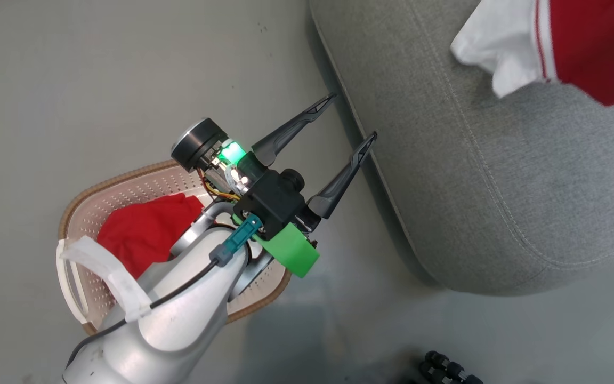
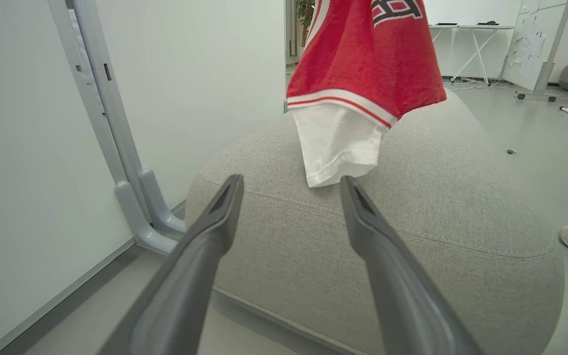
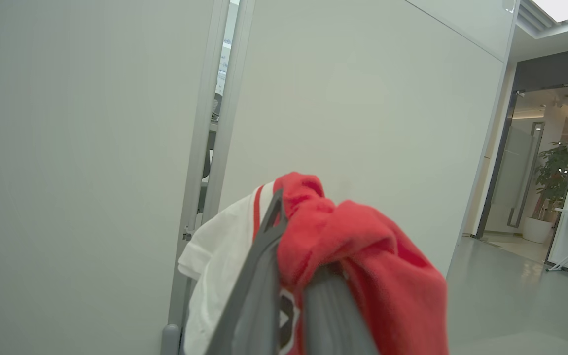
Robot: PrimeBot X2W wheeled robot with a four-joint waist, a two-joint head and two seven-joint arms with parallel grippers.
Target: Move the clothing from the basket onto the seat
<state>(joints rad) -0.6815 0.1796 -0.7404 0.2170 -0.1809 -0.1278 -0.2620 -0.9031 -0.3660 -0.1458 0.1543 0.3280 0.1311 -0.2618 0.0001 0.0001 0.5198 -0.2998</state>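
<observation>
Clothing (image 1: 136, 234): 1 in basket (image 1: 126, 177), 1 jersey (image 2: 363, 59) in right tool (image 3: 299, 231).

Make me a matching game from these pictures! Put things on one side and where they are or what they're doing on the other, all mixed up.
Things:
1. jersey
2. red cloth
3. left gripper
4. basket

Places or states:
A. lying in the basket
B. standing on the floor near the seat
C. open, holding nothing
D. pinched in the right gripper, hanging over the seat

Right pairs: 1-D, 2-A, 3-C, 4-B.
</observation>
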